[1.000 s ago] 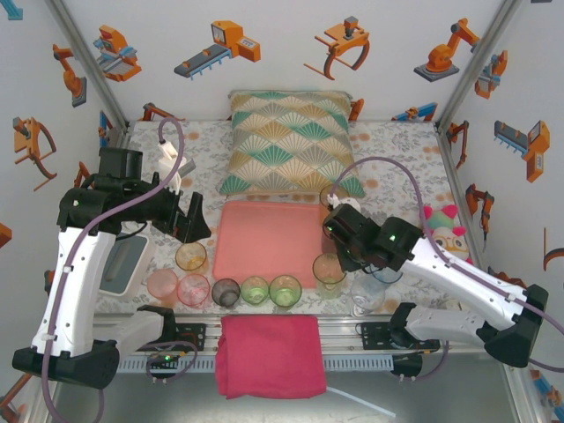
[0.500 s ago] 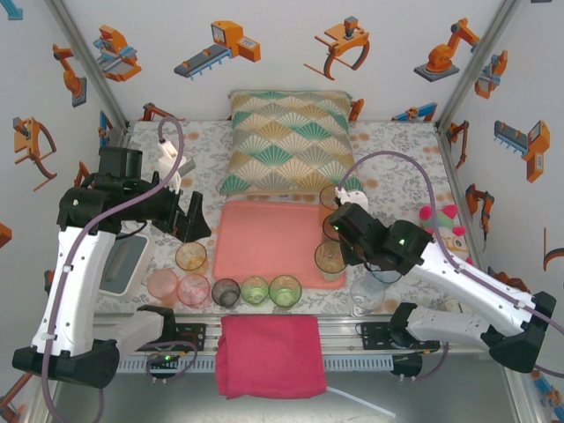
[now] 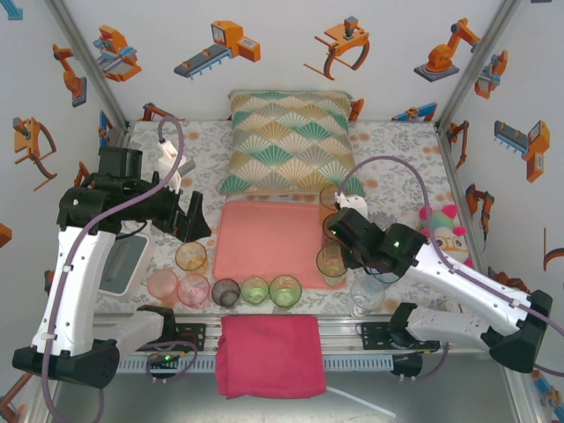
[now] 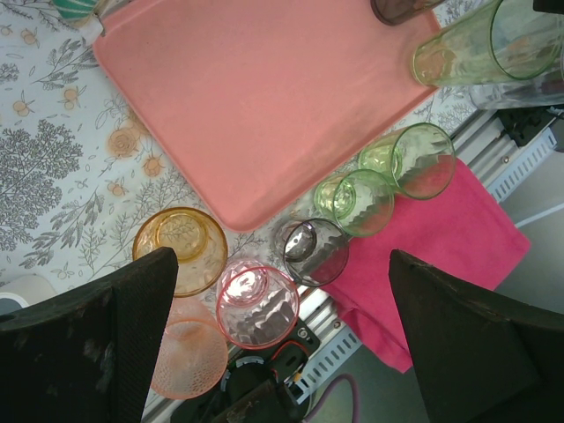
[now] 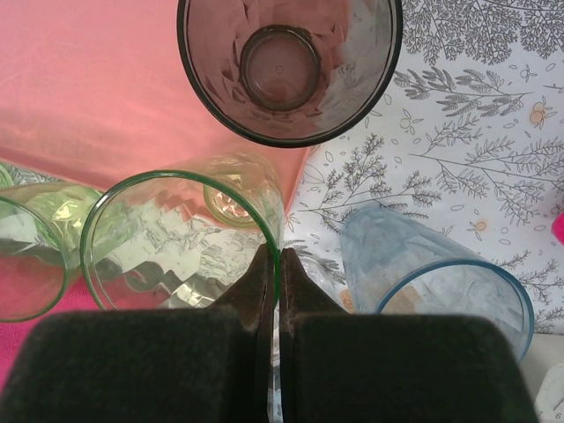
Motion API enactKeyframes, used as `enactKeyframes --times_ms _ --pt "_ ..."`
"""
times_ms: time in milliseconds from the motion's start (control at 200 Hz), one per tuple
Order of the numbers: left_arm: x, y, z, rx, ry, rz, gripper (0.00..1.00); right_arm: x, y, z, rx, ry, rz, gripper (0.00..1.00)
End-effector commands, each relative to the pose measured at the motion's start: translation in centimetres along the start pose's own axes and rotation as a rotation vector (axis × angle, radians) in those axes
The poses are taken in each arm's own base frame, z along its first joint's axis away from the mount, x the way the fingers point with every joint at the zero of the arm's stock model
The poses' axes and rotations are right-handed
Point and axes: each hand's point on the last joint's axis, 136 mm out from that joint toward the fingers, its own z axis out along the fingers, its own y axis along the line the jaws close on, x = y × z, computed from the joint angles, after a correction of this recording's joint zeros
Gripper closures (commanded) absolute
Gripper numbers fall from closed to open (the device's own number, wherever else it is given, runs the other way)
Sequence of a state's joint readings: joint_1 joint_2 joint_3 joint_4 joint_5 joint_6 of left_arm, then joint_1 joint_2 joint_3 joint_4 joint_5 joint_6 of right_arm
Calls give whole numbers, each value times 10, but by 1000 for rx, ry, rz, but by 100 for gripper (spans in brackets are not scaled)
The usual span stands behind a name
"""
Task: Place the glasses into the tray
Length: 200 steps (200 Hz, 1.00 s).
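**Right gripper** (image 5: 272, 257): I see its fingers pinched shut on the rim of a ribbed green see-through tumbler (image 5: 176, 251). The tumbler is at the right edge of the flat salmon-pink tray (image 5: 88, 79); I cannot tell whether its base rests there. A smoky grey tumbler (image 5: 282, 66) stands just behind it, and a pale blue tumbler (image 5: 423, 264) is beside it on the floral table (image 5: 476, 132).

**Left gripper** (image 4: 282, 264): its fingers are spread wide and empty above an amber tumbler (image 4: 181, 247) and a pink tumbler (image 4: 257, 307) off the tray's left edge.

On the table (image 3: 401, 150) the tray (image 3: 264, 238) is laid centrally. A cushion (image 3: 286, 141) is set at the far edge — glasses (image 3: 255, 290) along the near.
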<state>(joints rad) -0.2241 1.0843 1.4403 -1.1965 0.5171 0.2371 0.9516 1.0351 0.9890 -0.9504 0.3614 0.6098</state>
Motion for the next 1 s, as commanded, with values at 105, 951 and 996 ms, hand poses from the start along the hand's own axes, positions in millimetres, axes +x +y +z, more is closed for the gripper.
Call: enactKeyframes --times_ms 105,951,996 --pt "-8 -7 -5 19 -25 3 3 -8 -1 0 1 -59 48 100" --pt "-7 -8 -5 25 -25 -2 3 5 -9 5 34 -30 55 100" --pt "-7 -8 -5 26 -25 -2 3 5 -9 5 34 -30 54 100"
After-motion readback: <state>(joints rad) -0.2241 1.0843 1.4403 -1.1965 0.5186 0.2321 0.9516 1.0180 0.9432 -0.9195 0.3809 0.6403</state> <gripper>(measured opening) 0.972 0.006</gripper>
